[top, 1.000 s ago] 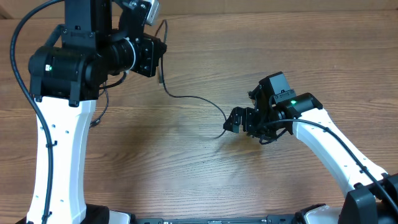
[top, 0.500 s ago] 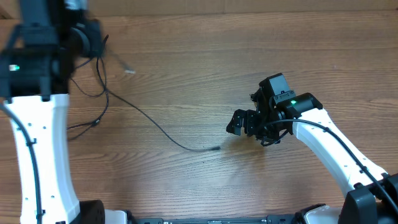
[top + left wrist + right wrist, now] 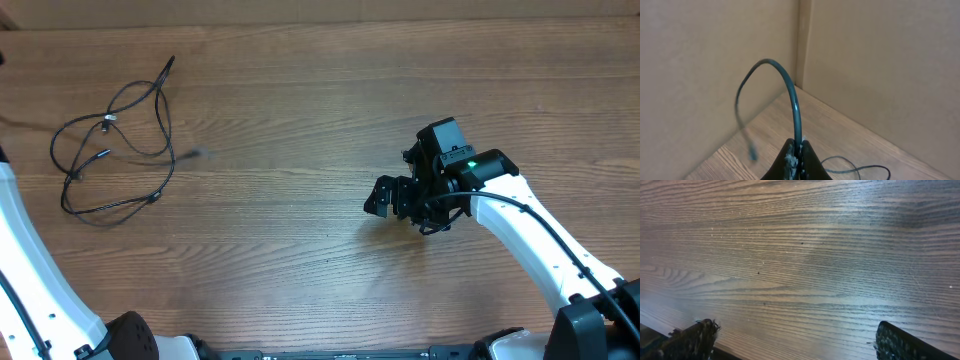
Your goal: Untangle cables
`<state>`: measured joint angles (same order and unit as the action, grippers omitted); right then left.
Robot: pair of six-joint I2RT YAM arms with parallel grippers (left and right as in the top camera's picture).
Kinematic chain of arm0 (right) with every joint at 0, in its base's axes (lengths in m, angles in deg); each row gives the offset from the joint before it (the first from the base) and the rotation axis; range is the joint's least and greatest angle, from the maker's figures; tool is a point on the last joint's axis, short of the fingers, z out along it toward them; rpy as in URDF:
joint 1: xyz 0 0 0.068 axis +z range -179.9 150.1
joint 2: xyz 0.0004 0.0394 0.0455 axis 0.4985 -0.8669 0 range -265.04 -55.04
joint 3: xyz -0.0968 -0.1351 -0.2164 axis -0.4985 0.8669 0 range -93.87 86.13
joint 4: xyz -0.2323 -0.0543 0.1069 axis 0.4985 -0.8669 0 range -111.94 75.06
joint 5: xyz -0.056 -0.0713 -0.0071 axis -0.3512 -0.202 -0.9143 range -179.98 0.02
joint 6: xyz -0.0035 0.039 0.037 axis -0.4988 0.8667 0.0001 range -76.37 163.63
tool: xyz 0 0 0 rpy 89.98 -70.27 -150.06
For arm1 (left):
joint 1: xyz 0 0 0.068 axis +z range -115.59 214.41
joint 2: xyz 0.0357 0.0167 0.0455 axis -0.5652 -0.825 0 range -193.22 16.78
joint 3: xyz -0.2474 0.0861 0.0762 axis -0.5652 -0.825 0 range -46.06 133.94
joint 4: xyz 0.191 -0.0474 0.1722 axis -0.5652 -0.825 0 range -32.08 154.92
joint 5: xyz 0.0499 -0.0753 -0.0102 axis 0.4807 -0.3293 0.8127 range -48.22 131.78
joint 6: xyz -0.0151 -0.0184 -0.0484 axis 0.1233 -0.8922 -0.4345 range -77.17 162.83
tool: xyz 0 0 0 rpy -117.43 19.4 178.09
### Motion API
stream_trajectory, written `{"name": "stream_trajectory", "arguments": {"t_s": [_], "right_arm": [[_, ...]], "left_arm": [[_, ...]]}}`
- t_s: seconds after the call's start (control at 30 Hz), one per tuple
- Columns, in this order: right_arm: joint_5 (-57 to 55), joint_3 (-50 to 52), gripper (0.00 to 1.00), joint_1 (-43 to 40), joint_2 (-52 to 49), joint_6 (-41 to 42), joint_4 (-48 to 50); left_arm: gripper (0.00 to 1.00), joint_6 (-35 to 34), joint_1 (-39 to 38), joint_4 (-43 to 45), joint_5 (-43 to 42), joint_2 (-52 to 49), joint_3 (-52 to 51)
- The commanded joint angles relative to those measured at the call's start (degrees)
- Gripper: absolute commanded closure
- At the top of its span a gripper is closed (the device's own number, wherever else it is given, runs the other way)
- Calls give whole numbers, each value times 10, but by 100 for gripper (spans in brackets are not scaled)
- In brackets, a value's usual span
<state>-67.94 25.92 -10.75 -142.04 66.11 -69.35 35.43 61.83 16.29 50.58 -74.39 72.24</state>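
Black cables (image 3: 106, 121) lie in loose loops near the far left corner of the wooden worktop (image 3: 300, 260) in the overhead view. They are well apart from the right gripper (image 3: 385, 197), whose jaws stand wide apart over bare wood toward the right edge. Only the left wrist view shows the left gripper (image 3: 796, 152), its jaws pinched closed on one cord (image 3: 792, 97) that arches up from the fingertips and droops to a blurred plug end.

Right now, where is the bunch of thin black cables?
In the overhead view, the thin black cables lie in loose loops on the wooden table, far left, well away from the open right gripper.
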Motion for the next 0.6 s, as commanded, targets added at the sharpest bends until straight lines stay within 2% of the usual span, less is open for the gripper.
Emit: {"name": "stream_trajectory", "arguments": {"t_s": [0.0,0.03,0.13,0.17,0.2,0.37,0.57], "right_arm": [[-6,2,0,1,2,0,5],[-6,2,0,1,2,0,5],[-6,2,0,1,2,0,3],[-6,2,0,1,2,0,2],[-6,2,0,1,2,0,1],[-6,2,0,1,2,0,1],[12,2,0,2,2,0,27]], "left_arm": [[96,-18,-1,-8,-21,5,11],[91,-19,-1,-14,-32,4,10],[26,-19,-1,-38,-67,1,10],[9,-19,-1,-47,-77,0,10],[0,-19,-2,-56,-88,-2,10],[0,-19,-5,-99,-136,-3,10],[0,-21,-17,-157,-250,-3,10]]}}
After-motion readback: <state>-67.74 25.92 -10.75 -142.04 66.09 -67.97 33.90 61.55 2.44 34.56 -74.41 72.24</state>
